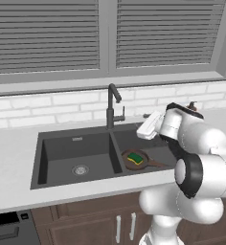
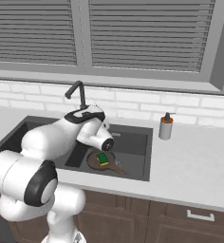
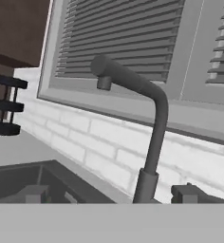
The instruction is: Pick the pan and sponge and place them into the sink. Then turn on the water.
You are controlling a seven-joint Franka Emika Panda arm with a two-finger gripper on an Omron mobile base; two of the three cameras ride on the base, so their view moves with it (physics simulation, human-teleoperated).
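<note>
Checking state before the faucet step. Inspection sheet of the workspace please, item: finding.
Surface: light counter around the sink.
Job's things: pan lies in the right basin; sponge rests inside the pan. Faucet stands behind the divider; no stream seen at the spout.
Clutter: soap dispenser on the counter right of the sink.
Grippers: gripper hangs above the right basin near the faucet base; fingers spread wide apart, so it is open.
Cables: nothing seen.
Surroundings: white brick backsplash, window with closed blinds, brown cabinets below.
</note>
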